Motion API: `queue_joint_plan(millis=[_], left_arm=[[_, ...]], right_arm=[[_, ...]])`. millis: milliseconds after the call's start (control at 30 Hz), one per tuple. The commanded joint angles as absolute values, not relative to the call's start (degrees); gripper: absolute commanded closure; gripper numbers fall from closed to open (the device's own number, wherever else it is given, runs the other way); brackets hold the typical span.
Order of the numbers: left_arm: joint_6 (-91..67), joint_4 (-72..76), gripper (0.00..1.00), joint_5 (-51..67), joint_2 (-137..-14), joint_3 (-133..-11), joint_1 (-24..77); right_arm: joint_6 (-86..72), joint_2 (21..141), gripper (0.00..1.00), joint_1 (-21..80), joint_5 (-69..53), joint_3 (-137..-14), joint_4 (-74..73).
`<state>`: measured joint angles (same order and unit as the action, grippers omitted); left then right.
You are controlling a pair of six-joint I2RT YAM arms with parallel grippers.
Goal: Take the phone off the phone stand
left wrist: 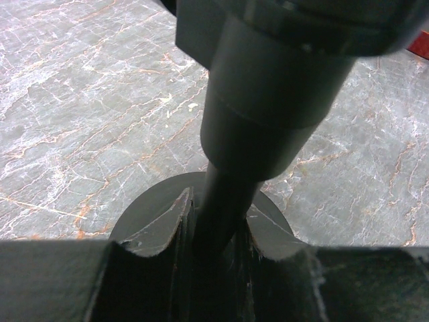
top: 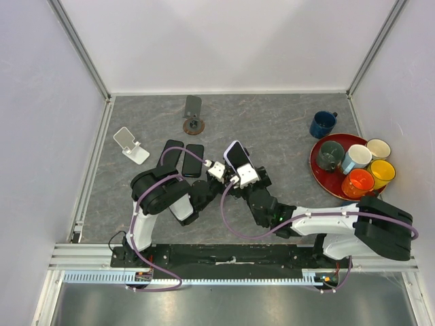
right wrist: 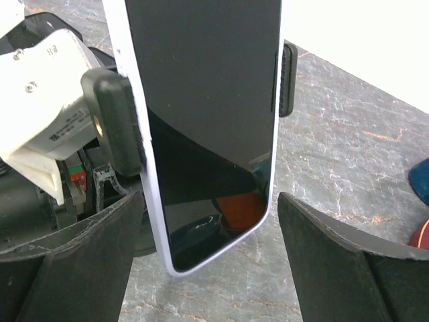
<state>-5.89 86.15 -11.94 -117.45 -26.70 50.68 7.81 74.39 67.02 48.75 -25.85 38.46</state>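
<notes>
Centre of the table (top: pixel 285 122), between the two arms: phone (right wrist: pixel 208 121), white-rimmed with a dark screen, raised off the surface and clasped at both long edges by the black side clamps (right wrist: pixel 117 121) of the phone stand (left wrist: pixel 268 114). Not yet freed. Left gripper (left wrist: pixel 214 231) pressed together low on the stand's dark post, just above the round base (left wrist: pixel 151 211), apparently to pin the stand down. Right gripper (right wrist: pixel 211 208) spread wide, one finger (right wrist: pixel 87 261) to each side of the phone's lower end, touching neither edge. Elsewhere, seen from above: a white stand (top: pixel 130 145), another dark stand (top: pixel 194 114), two dark phones (top: pixel 171 153) lying flat, a red tray (top: pixel 325 178) of cups.

For a clean removal, by judgement: keep the left hold firm on the post. Close the right fingers squarely on the phone's long edges below the clamps, not on the glass. Then draw straight along the phone's length, without twisting. Likely risks: dragging the stand along, or losing the slick rim.
</notes>
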Motion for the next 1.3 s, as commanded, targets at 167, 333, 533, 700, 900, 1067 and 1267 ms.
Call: queue_joint_plan(millis=[167,333,533,700,900,1067,1267], left_arm=[[-11.1,95.4,0.98,-11.9,-121.1,-26.4,51.3],[-11.2,95.4,0.98,-12.1,-121.3,-26.4,51.3],[-11.3,95.4,0.98,-12.1,-121.4,-26.4,51.3],[-11.4,95.4,0.98,-12.3,-121.4,-26.4,51.2],[-11.4,95.4,0.98,-12.6,-121.4,-26.3,51.2],[-11.5,95.4,0.98,-12.8,-121.5,-26.4,51.3],[-11.5,95.4,0.98,-13.2,-121.7,-26.5,51.3]], right_arm=[[12.5,80.3,0.17,67.6,53.3,-29.8,49.8],[12.7,80.5,0.27,67.9,53.7,-29.8,48.8],[12.3,78.2,0.51,67.9,53.9,-28.5,46.1],[12.0,76.7,0.75,68.0,53.5,-28.1,43.4],[11.9,75.1,0.96,68.0,52.3,-28.4,40.6],[10.5,72.4,1.00,67.9,50.7,-28.2,37.3],[8.4,65.8,1.00,67.9,46.9,-29.2,30.0]])
